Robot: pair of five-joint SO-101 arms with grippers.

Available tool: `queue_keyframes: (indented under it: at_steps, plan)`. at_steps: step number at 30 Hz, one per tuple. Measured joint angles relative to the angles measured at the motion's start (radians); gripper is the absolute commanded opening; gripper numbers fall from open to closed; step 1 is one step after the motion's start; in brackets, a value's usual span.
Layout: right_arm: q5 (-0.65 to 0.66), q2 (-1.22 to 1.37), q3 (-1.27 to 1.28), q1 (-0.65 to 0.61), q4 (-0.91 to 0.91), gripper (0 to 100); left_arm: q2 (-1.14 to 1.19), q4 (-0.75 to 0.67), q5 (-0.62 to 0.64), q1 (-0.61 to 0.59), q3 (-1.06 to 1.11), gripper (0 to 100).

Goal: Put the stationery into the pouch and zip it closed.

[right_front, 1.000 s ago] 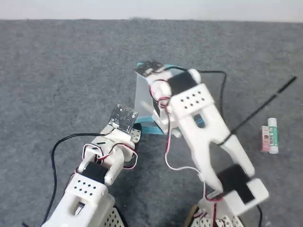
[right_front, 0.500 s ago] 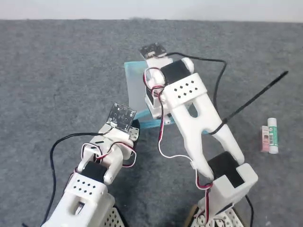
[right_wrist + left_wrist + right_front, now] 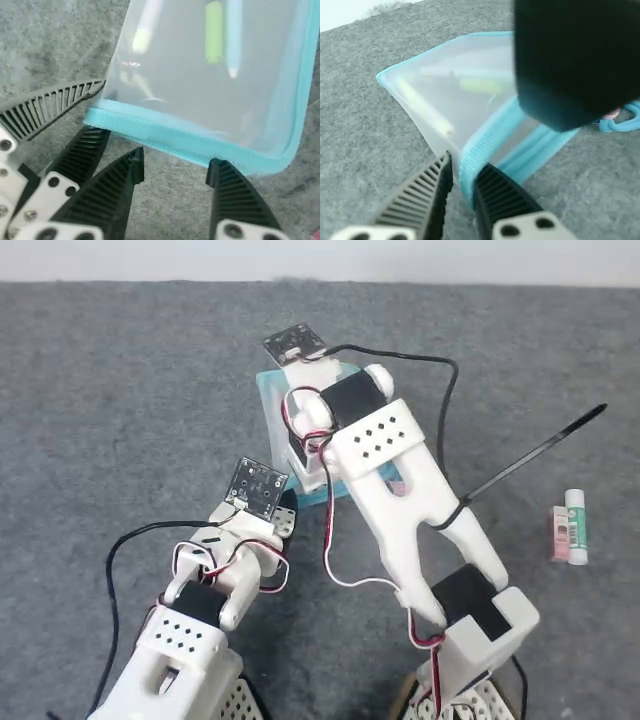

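High view: we are seeing the pouch point(image 3: 273, 418), clear with teal edging, lying mid-tabletop point(image 3: 120, 390) toward the far edge, with the right arm covering much of it. A glue stick point(image 3: 577, 525) and a pink eraser point(image 3: 561, 533) are lying side by side near the right edge, well apart from the pouch.

Left wrist view: we are noting the left hand point(image 3: 465, 165) pinching the pouch's teal zip edge, its two fingers pressed together on the band. From the high view we cannot judge this grip, as the wrist is sitting over it.

Right wrist view: we are reading the right hand point(image 3: 176, 159) as spread wide, fingers apart, tips sitting just beside the same teal edge and gripping nothing. This view is also catching the left hand's fingers on the band at a corner of the pouch.

The wrist views are letting us look through the clear wall: a green pen point(image 3: 214, 30) is lying beside a pale blue pen point(image 3: 234, 42), with a yellow-tipped pen point(image 3: 144, 32) apart from them. We cannot tell whether the zip is open.
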Motion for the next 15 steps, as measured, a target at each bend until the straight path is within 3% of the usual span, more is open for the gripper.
queue_keyframes:
  at_steps: [4,8,15]
  plan:
    - [0.078,-0.002,0.0,0.078,0.0,12.0,0.0,-0.002,0.0,0.0,-0.002,1]
    - [0.13,-0.075,-0.005,0.235,0.0,0.0,0.002,-0.006,-0.006,0.002,0.003,1]
    - [0.292,-0.278,0.072,0.562,0.0,0.7,0.002,-0.006,-0.008,0.002,0.005,1]
